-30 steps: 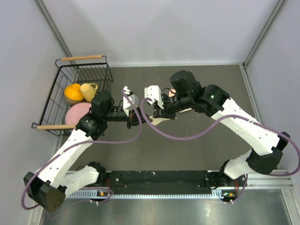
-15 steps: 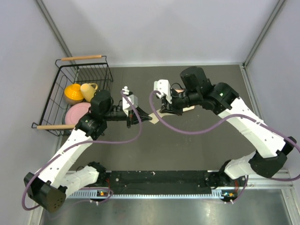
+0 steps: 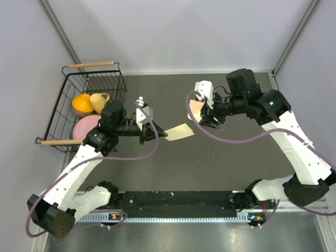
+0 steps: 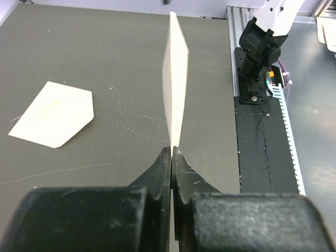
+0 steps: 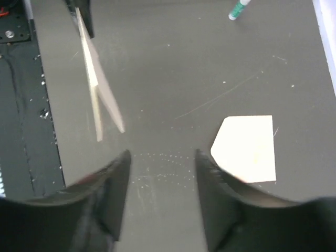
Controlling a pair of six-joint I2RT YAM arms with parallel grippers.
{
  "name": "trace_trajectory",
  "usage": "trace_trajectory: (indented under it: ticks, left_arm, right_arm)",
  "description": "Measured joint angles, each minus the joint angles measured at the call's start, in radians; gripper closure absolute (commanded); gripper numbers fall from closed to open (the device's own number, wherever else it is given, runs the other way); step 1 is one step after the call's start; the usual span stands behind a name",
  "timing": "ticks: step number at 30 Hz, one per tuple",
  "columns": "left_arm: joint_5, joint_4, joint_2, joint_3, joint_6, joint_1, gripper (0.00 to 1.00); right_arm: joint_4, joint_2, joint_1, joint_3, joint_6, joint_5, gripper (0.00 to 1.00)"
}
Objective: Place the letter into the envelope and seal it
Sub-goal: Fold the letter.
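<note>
Desk (image 3: 210, 173), dark grey. On it: envelope (image 5: 247, 147), flat, just ahead of right end effector (image 5: 163, 157); glue stick (image 5: 240, 9) farther ahead; wire basket (image 3: 94, 71).

The left arm (image 3: 73, 173) stretches from lower left toward centre, its left gripper (image 4: 171, 151) clamped on a thin sheet (image 4: 176, 79), while the right gripper (image 5: 163, 157) hovers upper right, parted and empty.

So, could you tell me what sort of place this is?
Probably a robotics lab cell: left arm and right arm bolted to a dark table, plain grey walls, a wire basket of crockery.
</note>
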Motion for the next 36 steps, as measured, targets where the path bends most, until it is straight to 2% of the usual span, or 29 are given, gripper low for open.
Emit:
trace_trajectory:
  ticks: [1, 3, 10, 14, 17, 19, 20, 23, 26, 28, 30, 31, 32, 33, 34, 36]
  left_arm:
    - [0.001, -0.002, 0.0, 0.0, 0.002, 0.0, 1.0]
    - [0.002, -0.005, 0.005, 0.0, 0.006, 0.0, 1.0]
    - [0.004, -0.049, 0.04, 0.021, 0.054, -0.017, 1.0]
    - [0.004, -0.075, 0.05, 0.039, 0.091, -0.033, 1.0]
    - [0.005, -0.1, 0.051, 0.051, 0.119, -0.044, 1.0]
    - [0.004, -0.107, 0.051, 0.054, 0.13, -0.05, 1.0]
    - [0.004, -0.109, 0.051, 0.055, 0.136, -0.051, 1.0]
    - [0.002, -0.129, 0.055, 0.061, 0.152, -0.053, 1.0]
    - [-0.001, -0.151, 0.062, 0.081, 0.169, -0.053, 1.0]
    - [-0.002, -0.16, 0.067, 0.1, 0.179, -0.053, 1.0]
    - [-0.003, -0.169, 0.073, 0.12, 0.189, -0.053, 1.0]
    - [-0.004, -0.174, 0.077, 0.13, 0.196, -0.053, 1.0]
    - [-0.005, -0.179, 0.08, 0.139, 0.2, -0.053, 0.98]
    - [-0.009, -0.183, 0.083, 0.146, 0.201, -0.053, 0.9]
    - [-0.015, -0.187, 0.085, 0.149, 0.2, -0.053, 0.75]
    - [-0.028, -0.18, 0.087, 0.15, 0.178, -0.044, 0.51]
  right_arm:
    - [-0.014, 0.0, 0.0, 0.011, -0.009, -0.014, 0.11]
    - [-0.029, 0.001, 0.004, 0.032, -0.001, -0.042, 0.09]
    - [-0.037, 0.035, 0.154, 0.097, -0.005, -0.071, 0.17]
    - [-0.035, 0.093, 0.191, 0.096, 0.0, -0.078, 0.18]
    - [-0.024, 0.126, 0.197, 0.087, 0.003, -0.07, 0.29]
    - [-0.019, 0.137, 0.204, 0.085, 0.006, -0.066, 0.42]
    - [-0.015, 0.141, 0.208, 0.085, 0.006, -0.064, 0.45]
    - [-0.009, 0.144, 0.217, 0.08, 0.013, -0.063, 0.47]
    - [0.005, 0.144, 0.219, 0.068, 0.015, -0.058, 0.62]
    - [0.009, 0.144, 0.219, 0.05, 0.014, -0.051, 0.68]
    - [0.009, 0.145, 0.219, 0.032, 0.018, -0.043, 1.0]
    - [0.008, 0.147, 0.219, 0.026, 0.015, -0.037, 1.0]
    - [0.008, 0.15, 0.219, 0.023, 0.016, -0.033, 1.0]
    - [0.007, 0.153, 0.219, 0.023, 0.021, -0.032, 1.0]
    - [0.008, 0.154, 0.218, 0.023, 0.024, -0.032, 1.0]
    - [0.007, 0.155, 0.208, 0.023, 0.048, -0.039, 1.0]
